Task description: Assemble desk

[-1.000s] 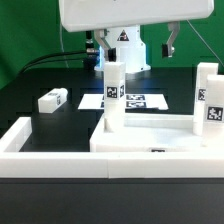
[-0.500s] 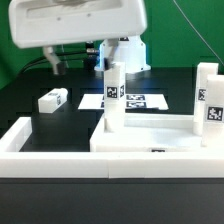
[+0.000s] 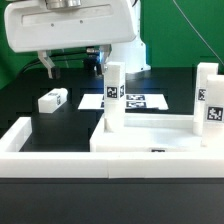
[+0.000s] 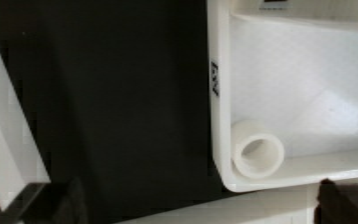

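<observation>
The white desk tabletop (image 3: 150, 140) lies in the front corner of the table, rim up. Three white tagged legs stand upright on it, one at its left corner (image 3: 113, 95) and two at its right (image 3: 208, 95). A fourth leg (image 3: 52, 99) lies loose on the black table to the exterior view's left. My gripper (image 3: 75, 65) hangs high above the back left of the slab, open and holding nothing. The wrist view looks down on the tabletop's (image 4: 300, 90) corner, where a round white end (image 4: 259, 152) shows. My gripper (image 4: 179, 215) shows only as dark fingertips (image 4: 345, 200) at the frame corners.
The marker board (image 3: 140, 100) lies flat behind the slab. A long low white border wall (image 3: 40, 140) runs along the front and left, seen also in the wrist view as the border wall (image 4: 7, 120). Black cables trail at the back left.
My gripper has swung from the exterior view's right across to the left, staying high and open. The legs and tabletop have not moved.
</observation>
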Available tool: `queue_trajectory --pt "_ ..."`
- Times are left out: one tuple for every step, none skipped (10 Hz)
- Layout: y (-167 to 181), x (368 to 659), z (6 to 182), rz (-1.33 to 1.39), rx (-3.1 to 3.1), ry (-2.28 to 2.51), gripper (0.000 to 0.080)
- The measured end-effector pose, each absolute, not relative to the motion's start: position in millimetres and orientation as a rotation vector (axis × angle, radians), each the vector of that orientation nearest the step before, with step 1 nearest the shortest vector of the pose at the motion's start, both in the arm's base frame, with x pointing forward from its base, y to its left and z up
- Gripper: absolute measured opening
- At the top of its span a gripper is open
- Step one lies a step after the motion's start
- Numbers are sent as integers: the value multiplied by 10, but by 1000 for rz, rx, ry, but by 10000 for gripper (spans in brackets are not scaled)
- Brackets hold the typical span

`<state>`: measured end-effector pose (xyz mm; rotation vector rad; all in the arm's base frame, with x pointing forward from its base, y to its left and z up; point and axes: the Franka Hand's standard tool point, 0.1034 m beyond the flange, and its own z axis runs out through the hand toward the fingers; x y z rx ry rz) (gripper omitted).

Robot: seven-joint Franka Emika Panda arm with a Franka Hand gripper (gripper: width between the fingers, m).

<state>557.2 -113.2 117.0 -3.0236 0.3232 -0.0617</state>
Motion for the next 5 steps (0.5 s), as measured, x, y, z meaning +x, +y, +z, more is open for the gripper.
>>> queue_trajectory --pt "-1303 5434 1105 -52 -2995 414 649" --pt "-1593 5149 1008 -17 -2987 507 649" --pt "-1811 4924 905 28 -2980 575 649" --pt "-1895 4879 841 9 -2999 586 649" --pt "-1861 4891 842 14 -2998 578 649"
